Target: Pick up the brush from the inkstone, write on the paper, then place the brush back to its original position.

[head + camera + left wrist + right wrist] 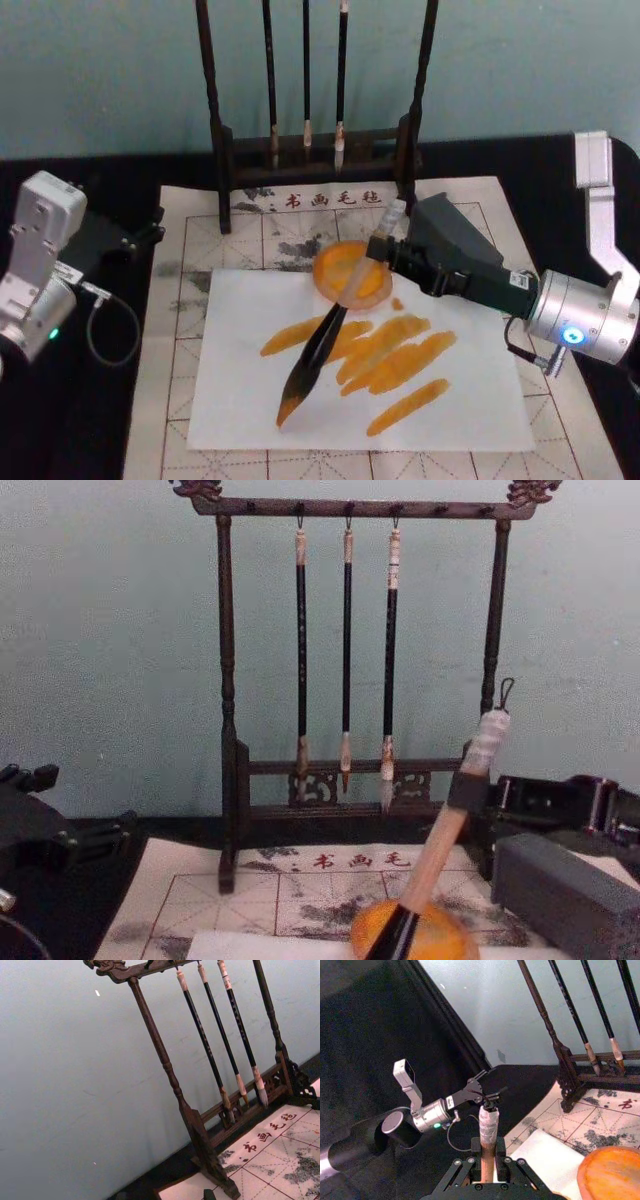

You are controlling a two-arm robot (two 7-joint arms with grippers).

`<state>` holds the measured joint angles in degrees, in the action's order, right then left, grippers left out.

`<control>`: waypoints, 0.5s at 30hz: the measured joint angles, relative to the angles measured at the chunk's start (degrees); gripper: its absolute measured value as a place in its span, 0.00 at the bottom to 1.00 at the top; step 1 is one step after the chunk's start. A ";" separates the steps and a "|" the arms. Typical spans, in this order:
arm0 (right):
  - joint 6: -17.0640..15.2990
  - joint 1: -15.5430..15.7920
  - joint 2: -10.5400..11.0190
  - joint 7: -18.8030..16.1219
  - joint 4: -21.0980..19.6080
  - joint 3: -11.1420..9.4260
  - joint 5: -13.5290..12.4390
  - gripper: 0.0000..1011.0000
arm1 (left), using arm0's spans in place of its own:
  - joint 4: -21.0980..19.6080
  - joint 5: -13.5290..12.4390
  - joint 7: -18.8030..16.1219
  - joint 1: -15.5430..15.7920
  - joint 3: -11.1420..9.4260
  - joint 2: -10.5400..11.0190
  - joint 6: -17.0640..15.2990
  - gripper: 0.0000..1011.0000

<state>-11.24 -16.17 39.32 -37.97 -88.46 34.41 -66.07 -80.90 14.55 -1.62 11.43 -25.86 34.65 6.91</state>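
The brush [330, 325] slants across the white paper [470, 405], which bears several orange strokes. Its dark bristles point to the paper's front left, and the orange-stained tip sits at or just above the sheet. My right gripper [380, 250] is shut on the tan handle near its whitish wrapped end, right over the round orange inkstone [350, 275]. In the right wrist view the handle [487, 1152] stands between the gripper's fingers. My left gripper [140, 238] is parked at the table's left, off the mat, and looks open in the right wrist view.
A cream felt mat [180, 260] with red grid lines and ink stains lies under the paper. At its far edge stands a dark wooden rack [222, 150] with three thin brushes hanging from it. A cable [110, 325] loops beside the left arm.
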 joint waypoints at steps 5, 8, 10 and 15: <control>0.01 -0.38 -0.23 0.10 0.57 0.44 0.11 0.18 | 0.00 0.00 0.00 0.00 0.00 0.00 0.00 0.99; 0.01 -0.68 -0.48 0.25 1.09 0.75 0.29 0.18 | 0.00 0.00 0.00 0.00 0.00 0.00 0.00 0.99; 0.01 -0.78 -0.57 0.27 1.29 0.84 0.31 0.18 | 0.00 0.00 0.00 0.00 0.00 0.00 0.00 0.99; 0.10 -1.01 -0.91 0.39 1.84 1.08 0.48 0.18 | 0.00 0.00 0.00 0.00 0.00 0.00 0.00 0.99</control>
<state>-11.14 -17.18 38.41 -37.57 -86.63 35.49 -65.59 -80.90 14.55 -1.62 11.43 -25.86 34.65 6.91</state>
